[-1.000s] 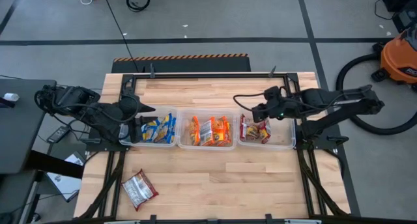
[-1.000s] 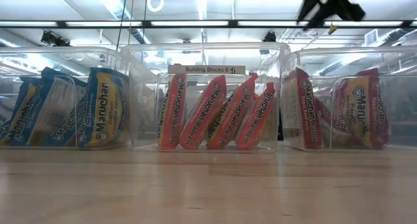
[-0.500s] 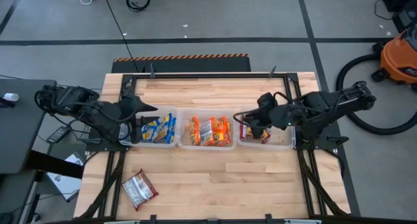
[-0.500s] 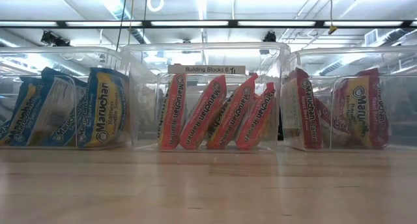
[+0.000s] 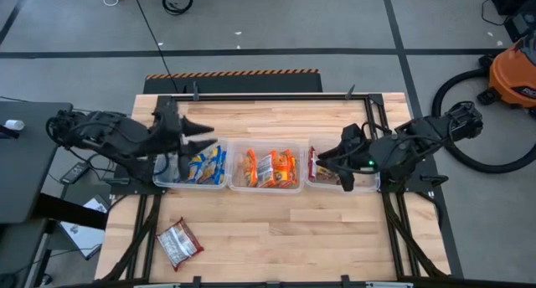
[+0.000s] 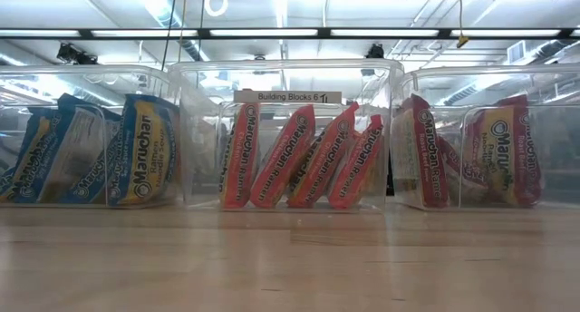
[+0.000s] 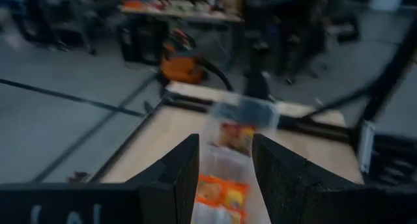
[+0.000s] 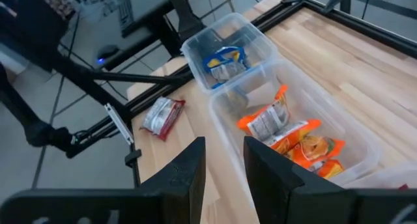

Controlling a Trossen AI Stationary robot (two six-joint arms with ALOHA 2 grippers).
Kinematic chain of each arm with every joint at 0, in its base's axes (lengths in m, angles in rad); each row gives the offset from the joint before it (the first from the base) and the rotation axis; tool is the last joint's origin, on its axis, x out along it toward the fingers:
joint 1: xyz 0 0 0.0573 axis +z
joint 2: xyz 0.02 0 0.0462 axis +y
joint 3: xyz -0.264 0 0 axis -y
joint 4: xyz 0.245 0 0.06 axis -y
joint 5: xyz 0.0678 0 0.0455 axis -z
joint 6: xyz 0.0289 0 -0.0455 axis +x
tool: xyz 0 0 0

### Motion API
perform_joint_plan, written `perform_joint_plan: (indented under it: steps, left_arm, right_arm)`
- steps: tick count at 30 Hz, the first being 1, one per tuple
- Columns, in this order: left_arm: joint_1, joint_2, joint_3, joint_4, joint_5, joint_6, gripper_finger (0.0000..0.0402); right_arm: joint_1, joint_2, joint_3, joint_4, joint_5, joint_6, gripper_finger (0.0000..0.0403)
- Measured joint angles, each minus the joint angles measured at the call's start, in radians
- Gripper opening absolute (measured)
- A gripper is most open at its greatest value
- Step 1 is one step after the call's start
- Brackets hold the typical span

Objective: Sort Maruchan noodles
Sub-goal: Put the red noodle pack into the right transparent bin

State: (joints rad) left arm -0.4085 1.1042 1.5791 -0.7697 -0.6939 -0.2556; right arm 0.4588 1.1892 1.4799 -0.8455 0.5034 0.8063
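Observation:
Three clear bins stand in a row. The left bin (image 5: 201,166) holds blue-and-white Maruchan packets (image 6: 91,153), the middle bin (image 5: 266,168) orange ones (image 6: 299,158), and the right bin (image 5: 342,174) red ones (image 6: 462,153); the packets stand on edge and lean on the walls. One red-and-silver packet (image 5: 179,242) lies flat near the table's near left corner and shows in the right wrist view (image 8: 163,114). My left gripper (image 5: 208,135) hovers open over the left bin, pointing right. My right gripper (image 5: 323,161) hovers open over the right bin, pointing left. Neither holds anything.
A dark metal frame (image 5: 268,95) runs around the wooden table (image 5: 276,221). Bare wood lies near of the bins and beyond them. An orange shop vacuum (image 5: 512,74) with its hose stands on the floor beyond the table's right side.
My right gripper has moved from beyond the right bin toward the near edge and now hangs over that bin; it has left the top of the low view. My left gripper has risen over the left bin. No packet has moved.

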Motion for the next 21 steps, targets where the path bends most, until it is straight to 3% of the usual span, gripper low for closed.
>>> perform_joint_plan:
  steps: [7, 11, 15, 21]
  left_arm:
    - [-0.039, 0.043, 0.001, -0.013, 0.227, -0.138, 0.0143]
    - [-0.123, 0.129, 0.039, -0.050, 0.257, -0.216, 0.0124]
    - [-0.190, 0.216, 0.105, -0.204, 0.319, -0.414, 0.0111]
    - [-0.298, 0.323, 0.109, -0.405, 0.523, -0.783, 0.0113]
  right_arm:
    - [-0.003, 0.000, 0.000, -0.001, -0.052, -0.059, 0.0110]
    - [-0.011, -0.006, 0.000, -0.002, -0.071, -0.120, 0.0110]
    - [-0.032, -0.016, 0.000, -0.002, -0.070, -0.194, 0.0110]
    - [-0.076, -0.021, 0.000, -0.003, -0.053, -0.266, 0.0110]
